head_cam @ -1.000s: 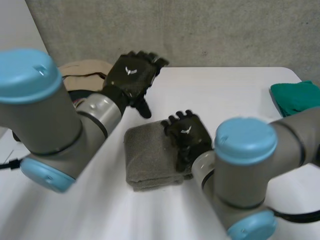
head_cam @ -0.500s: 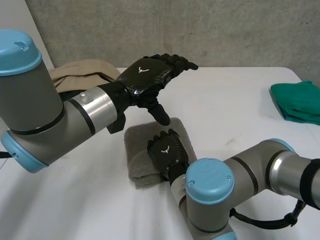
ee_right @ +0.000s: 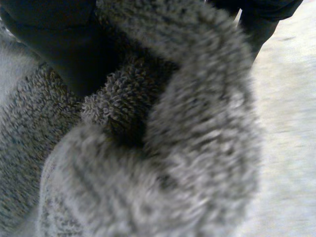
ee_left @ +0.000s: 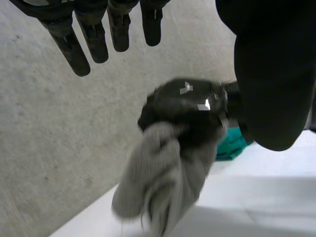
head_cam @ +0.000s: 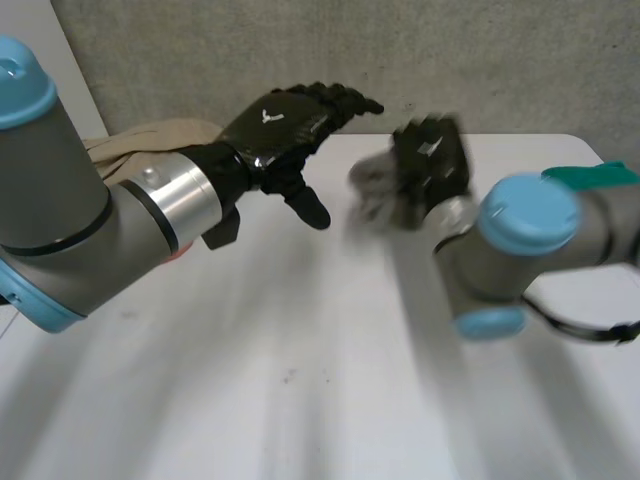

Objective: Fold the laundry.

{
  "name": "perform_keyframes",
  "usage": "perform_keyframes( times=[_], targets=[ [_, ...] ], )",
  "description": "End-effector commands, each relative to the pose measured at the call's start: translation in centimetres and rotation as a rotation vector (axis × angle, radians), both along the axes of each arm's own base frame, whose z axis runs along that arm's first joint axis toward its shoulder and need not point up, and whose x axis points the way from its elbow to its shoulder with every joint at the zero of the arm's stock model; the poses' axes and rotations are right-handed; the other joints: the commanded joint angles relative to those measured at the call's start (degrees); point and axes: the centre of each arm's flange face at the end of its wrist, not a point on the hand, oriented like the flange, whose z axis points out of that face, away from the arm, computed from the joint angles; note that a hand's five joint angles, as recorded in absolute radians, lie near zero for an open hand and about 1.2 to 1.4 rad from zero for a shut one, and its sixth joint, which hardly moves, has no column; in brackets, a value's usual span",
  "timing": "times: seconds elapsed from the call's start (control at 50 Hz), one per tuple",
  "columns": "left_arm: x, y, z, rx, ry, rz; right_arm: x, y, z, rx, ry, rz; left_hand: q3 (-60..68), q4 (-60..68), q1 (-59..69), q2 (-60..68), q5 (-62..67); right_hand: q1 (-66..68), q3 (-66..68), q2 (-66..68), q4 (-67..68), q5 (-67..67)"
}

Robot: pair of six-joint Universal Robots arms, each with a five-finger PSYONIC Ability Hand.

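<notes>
So right now the right hand [ee_left: 185, 101] is up off the bench [head_cam: 300, 400] with its fingers curled round the grey towel [ee_left: 158, 182], and the towel is hanging from it in a bunched wad, clear of the surface. The left hand [head_cam: 285, 120] is just hovering near it, fingers straight, thumb hanging down, holding nothing. My main worry is the fold. One hand on a wad of terry is not much of a hold, and the loose end dangling below the fist looks like it could flop open if the arm swings, so I'd be back to a crumpled towel. Second worry is a plain drop. I can't really make out how much of the cloth is actually inside the grip, maybe only an edge, and if so the weight of the rest could pull it free. Third, the two hands are pretty near each other in the air, so a careless move could clip the left fingers or snag the towel on that thumb. And if it gets set down too far over, it may land on the green cloth [head_cam: 600, 195] at the bench's edge and mix the piles. The beige cloth [head_cam: 165, 140] behind the left arm is well out of the way.
</notes>
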Motion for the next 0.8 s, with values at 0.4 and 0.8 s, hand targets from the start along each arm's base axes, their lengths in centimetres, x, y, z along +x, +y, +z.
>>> perform_keyframes(
  times=[0.4,0.8],
  targets=[
    [-0.8,0.9,0.8,-0.026,0.012,-0.023,-25.8,-20.7,-5.7,-0.215,0.006,-0.179,-0.92,-0.34,0.49,-0.56,-1.82,20.81,13.94,14.22,11.35,16.21],
    [-1.6,1.9,0.9,-0.030,0.016,-0.056,-33.6,-17.9,-8.0,-0.027,0.022,-0.160,-0.75,-0.17,0.66,-0.39,-1.65,-49.19,-56.06,-55.78,-58.65,-53.79]
  ],
)
